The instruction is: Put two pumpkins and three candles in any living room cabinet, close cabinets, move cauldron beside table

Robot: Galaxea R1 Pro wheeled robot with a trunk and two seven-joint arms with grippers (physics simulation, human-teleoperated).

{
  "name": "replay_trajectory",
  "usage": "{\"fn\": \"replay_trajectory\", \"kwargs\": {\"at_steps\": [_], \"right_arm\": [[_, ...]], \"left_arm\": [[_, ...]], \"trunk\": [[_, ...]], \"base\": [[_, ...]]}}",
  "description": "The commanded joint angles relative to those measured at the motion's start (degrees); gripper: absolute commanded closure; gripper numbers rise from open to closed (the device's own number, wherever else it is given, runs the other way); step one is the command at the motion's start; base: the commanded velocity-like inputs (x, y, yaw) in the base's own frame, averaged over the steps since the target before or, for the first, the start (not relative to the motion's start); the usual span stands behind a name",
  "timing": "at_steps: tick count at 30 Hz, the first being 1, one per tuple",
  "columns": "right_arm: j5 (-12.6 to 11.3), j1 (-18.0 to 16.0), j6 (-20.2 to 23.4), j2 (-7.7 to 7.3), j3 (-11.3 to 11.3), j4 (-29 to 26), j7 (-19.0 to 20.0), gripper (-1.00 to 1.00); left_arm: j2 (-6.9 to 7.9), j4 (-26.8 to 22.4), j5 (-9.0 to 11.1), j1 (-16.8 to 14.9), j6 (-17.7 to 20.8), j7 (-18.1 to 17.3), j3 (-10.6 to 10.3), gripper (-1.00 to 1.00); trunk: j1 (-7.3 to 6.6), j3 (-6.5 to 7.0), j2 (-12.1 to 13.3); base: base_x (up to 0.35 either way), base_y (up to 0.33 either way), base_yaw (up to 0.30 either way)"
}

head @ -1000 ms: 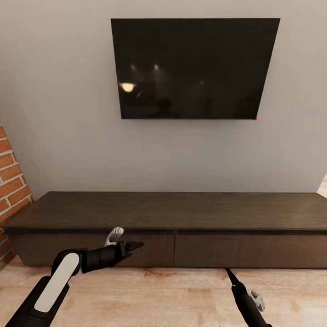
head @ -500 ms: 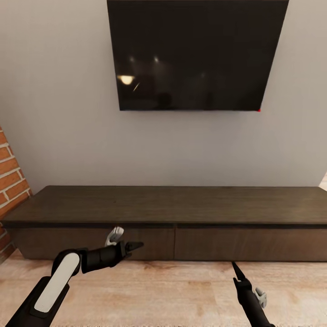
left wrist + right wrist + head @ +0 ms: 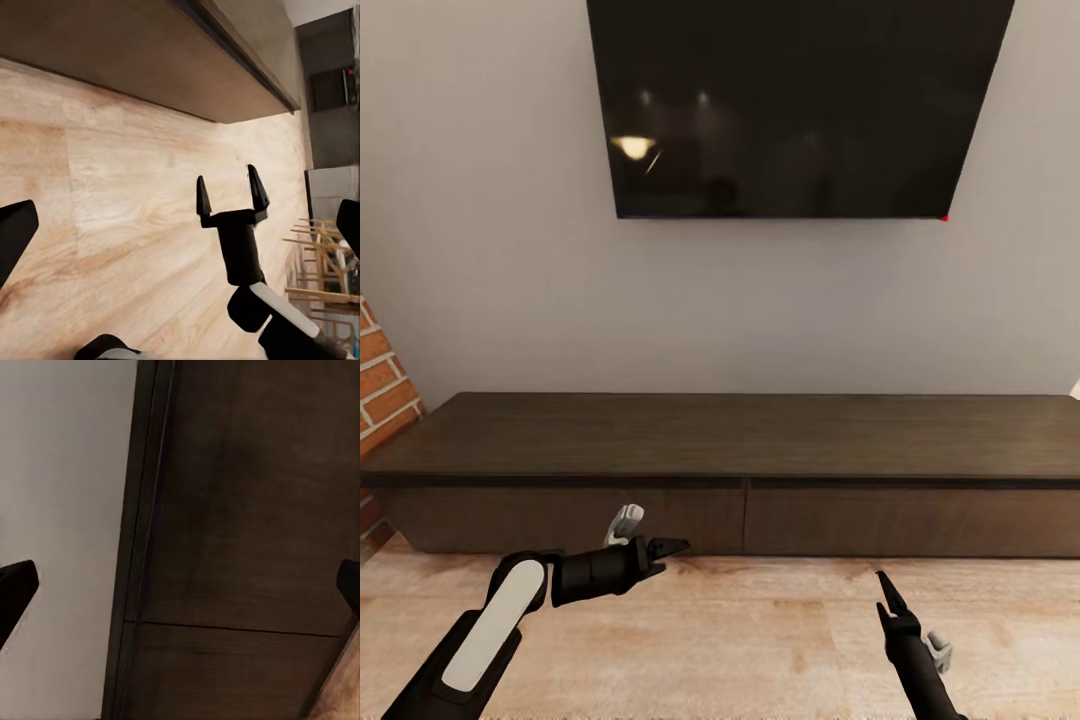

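While both arms hang low over the wood floor (image 3: 760,640), the left gripper (image 3: 665,547) points to the right, fingers apart and empty. Farther right, the right gripper (image 3: 229,196) is spread wide, holding nothing.

Place: a home living room.
Signs: wall television (image 3: 790,110) above the low cabinet (image 3: 730,440); wood floor (image 3: 760,630).
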Motion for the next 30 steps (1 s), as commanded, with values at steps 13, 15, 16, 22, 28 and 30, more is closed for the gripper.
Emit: {"fn": "replay_trajectory", "kwargs": {"at_steps": [13,15,16,22,28,30], "right_arm": [[-4.35,-0.03,0.35,-0.12,0.15,0.00,11.62,-1.00],[-4.47,-0.03,0.38,-0.13,0.14,0.13,12.34,-1.00],[-4.51,-0.03,0.41,-0.13,0.14,0.19,12.63,-1.00],[-4.62,-0.03,0.46,-0.14,0.09,0.37,13.13,-1.00],[-4.68,-0.03,0.46,-0.13,0.06,0.62,13.17,-1.00],[-4.71,-0.03,0.46,-0.13,0.06,0.64,13.18,-1.00]], "left_arm": [[0.07,0.00,2.32,-0.04,0.08,-0.45,-0.20,-1.00],[0.05,0.00,2.33,-0.04,0.08,-0.45,-0.24,-1.00],[0.04,0.00,2.33,-0.04,0.08,-0.45,-0.26,-1.00],[0.05,0.00,2.39,-0.04,0.08,-0.45,-0.28,-1.00],[0.12,-0.04,2.38,-0.04,0.08,-0.45,-0.32,-1.00],[0.15,-0.04,2.36,-0.04,0.08,-0.45,-0.35,-1.00]], "trunk": [[0.32,-2.94,-0.20],[0.37,-3.38,-0.23],[0.40,-3.60,-0.24],[0.45,-4.05,-0.27],[0.45,-4.05,-0.27],[0.45,-4.05,-0.27]], "base": [[0.000,0.000,0.000],[0.000,0.000,0.000],[0.000,0.000,0.000],[0.000,0.000,0.000],[0.000,0.000,0.000],[0.025,0.000,0.000]]}}
